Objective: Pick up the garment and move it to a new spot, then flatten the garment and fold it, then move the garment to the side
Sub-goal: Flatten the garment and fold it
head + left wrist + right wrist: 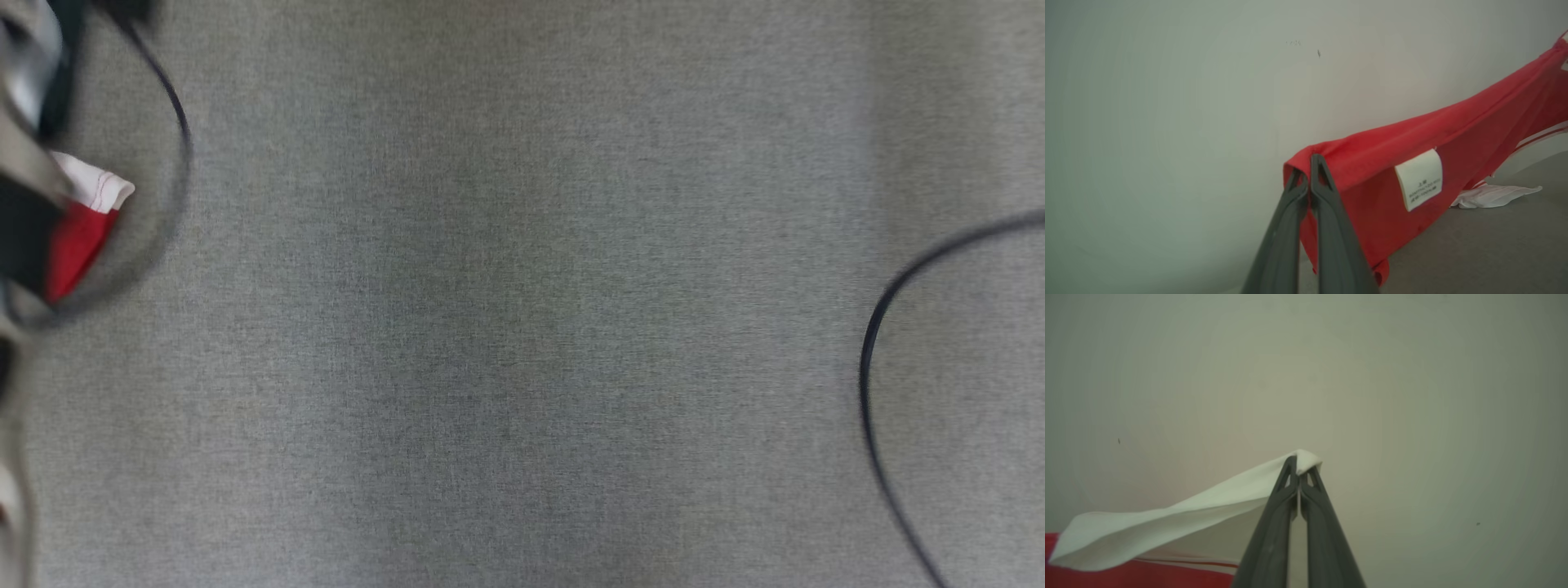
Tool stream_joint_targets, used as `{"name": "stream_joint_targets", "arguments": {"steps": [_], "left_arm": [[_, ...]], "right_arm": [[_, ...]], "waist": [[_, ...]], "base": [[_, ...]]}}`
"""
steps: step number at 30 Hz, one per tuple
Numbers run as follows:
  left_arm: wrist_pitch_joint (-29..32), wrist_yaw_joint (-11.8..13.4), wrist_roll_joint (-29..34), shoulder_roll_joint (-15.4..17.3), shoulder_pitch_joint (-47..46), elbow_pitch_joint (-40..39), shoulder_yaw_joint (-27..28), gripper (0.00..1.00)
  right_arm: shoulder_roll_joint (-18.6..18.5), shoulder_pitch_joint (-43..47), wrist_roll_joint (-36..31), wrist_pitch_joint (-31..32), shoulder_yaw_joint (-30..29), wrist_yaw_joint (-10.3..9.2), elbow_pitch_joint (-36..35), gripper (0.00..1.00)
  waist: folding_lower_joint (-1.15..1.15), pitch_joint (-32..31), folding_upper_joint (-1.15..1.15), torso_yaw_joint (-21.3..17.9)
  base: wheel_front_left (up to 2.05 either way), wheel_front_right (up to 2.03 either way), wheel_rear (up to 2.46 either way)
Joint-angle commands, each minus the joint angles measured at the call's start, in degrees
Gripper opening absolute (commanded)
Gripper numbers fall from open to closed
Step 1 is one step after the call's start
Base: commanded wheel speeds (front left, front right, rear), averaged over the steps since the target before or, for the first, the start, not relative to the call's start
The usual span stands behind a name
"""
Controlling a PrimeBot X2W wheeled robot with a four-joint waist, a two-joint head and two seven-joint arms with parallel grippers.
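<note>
Left wrist view: our left end effector pinches the garment; right wrist view: our right end effector clamps its white corner.

The left gripper has its two long dark fingers pressed together at the tips, pinching a red fold of the garment. The right gripper is closed the same way, its fingertips meeting on a white corner.

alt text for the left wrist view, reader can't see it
The left gripper is shut on an edge of the red garment, which stretches up to the right with a white label showing. A white part of it lies on the grey surface.
</note>
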Motion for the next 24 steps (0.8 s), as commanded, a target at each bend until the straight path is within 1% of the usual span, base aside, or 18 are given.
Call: {"name": "stream_joint_targets", "arguments": {"steps": [1,4,6,9,11,13,16,17,19,24], "left_arm": [[-0.22,-0.14,-1.16,0.23,2.79,-0.12,0.80,0.00],[-0.23,-0.31,-3.02,-1.05,11.07,0.24,1.86,0.00],[-0.23,-0.34,-5.60,-2.10,16.63,0.74,2.19,0.00],[-0.23,-0.38,-9.60,-3.27,24.35,1.34,2.48,0.00],[-0.23,-0.38,-11.88,-4.12,28.78,1.81,3.10,0.00],[-0.21,-0.38,-13.07,-4.71,33.16,2.59,2.27,0.00],[-0.11,-0.36,-15.68,-6.13,39.13,3.22,4.73,0.00],[-0.11,-0.37,-16.23,-6.43,40.87,3.48,5.42,0.00],[-0.10,-0.36,-15.97,-6.92,44.00,3.76,7.00,0.00],[-0.11,-0.36,-15.63,-8.50,51.63,3.52,11.27,0.00]], "right_arm": [[-1.13,3.10,1.57,-0.01,0.98,-0.05,-0.43,0.00],[-2.79,12.90,6.86,-0.01,2.99,-0.05,-2.41,0.00],[-3.27,19.22,10.37,0.00,3.06,-0.05,-3.33,0.00],[-3.73,28.77,13.84,-0.01,2.52,-0.05,-4.87,0.00],[-3.96,34.80,14.95,-0.01,2.07,-0.06,-5.67,0.00],[-3.65,40.33,16.14,-0.02,0.78,-0.06,-5.78,0.00],[-2.59,48.18,17.24,-0.02,-0.16,-0.07,-5.88,0.00],[-2.29,50.55,17.50,-0.02,0.38,-0.07,-5.99,0.00],[-1.67,54.35,18.45,-0.02,-0.44,-0.08,-6.00,0.00],[-0.56,62.12,18.50,-0.02,0.87,-0.08,-6.10,0.00]], "waist": [[-0.01,-1.11,-0.02,-0.45],[-0.01,-3.10,-0.02,-0.93],[-0.01,-4.66,-0.02,-1.14],[-0.01,-7.20,-0.02,-1.26],[-0.01,-8.96,-0.02,-1.35],[-0.01,-10.79,-0.02,-1.54],[-0.01,-13.59,-0.02,-1.94],[-0.01,-14.53,-0.02,-2.19],[-0.01,-16.53,-0.02,-2.69],[-0.01,-21.64,-0.02,-4.09]], "base": [[0.00,0.00,0.00],[0.00,0.00,0.00],[0.00,0.00,0.00],[0.00,0.00,0.00],[0.00,0.00,0.00],[0.00,0.00,0.00],[0.00,0.00,0.00],[0.00,0.00,0.00],[0.00,0.00,0.00],[0.00,0.00,0.00]]}}
